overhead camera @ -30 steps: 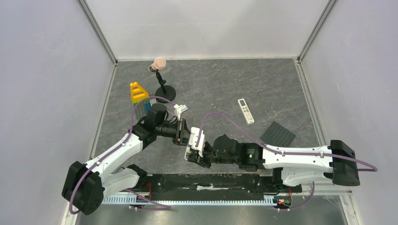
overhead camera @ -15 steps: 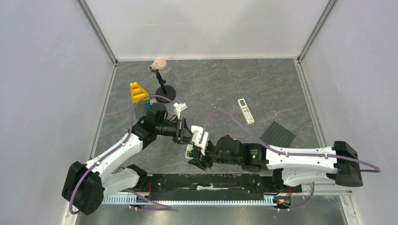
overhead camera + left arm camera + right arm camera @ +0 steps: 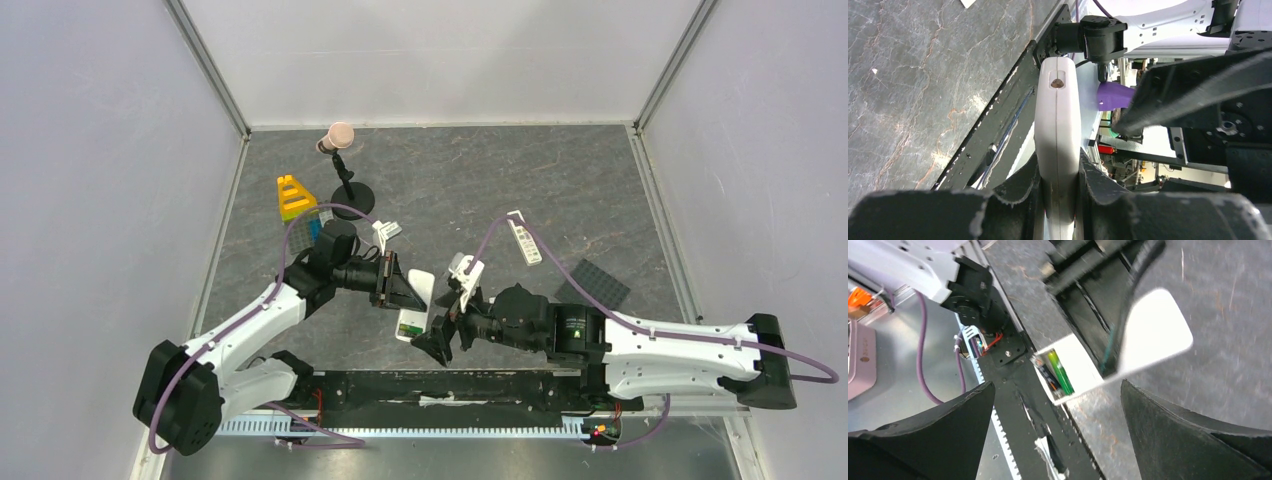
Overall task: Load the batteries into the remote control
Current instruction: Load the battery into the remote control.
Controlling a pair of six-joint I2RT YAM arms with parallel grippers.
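Observation:
My left gripper point(image 3: 405, 292) is shut on the remote control point(image 3: 417, 300), holding it on edge above the table's front. In the left wrist view the remote control point(image 3: 1058, 115) stands edge-on, squeezed between both pads of that gripper point(image 3: 1059, 200). Seen from the right wrist, its white back point(image 3: 1153, 330) faces the camera and its end compartment lies open. A green battery point(image 3: 1060, 372) and a dark battery point(image 3: 1047, 374) lie side by side inside. My right gripper point(image 3: 450, 310) hangs wide open just right of the remote, touching nothing. Its two fingers frame an empty gap point(image 3: 1058, 440).
A longer slim white remote point(image 3: 524, 237) lies at mid-right, a dark studded plate point(image 3: 592, 285) beside it. At the back left stand yellow blocks point(image 3: 293, 196) and a small black stand point(image 3: 345, 170). A small white piece point(image 3: 385, 232) lies behind the left gripper. A black rail point(image 3: 450, 385) runs along the front edge.
My right gripper has opened from nearly shut to wide and drawn back to the right, away from the remote. The left gripper keeps its hold and has barely moved.

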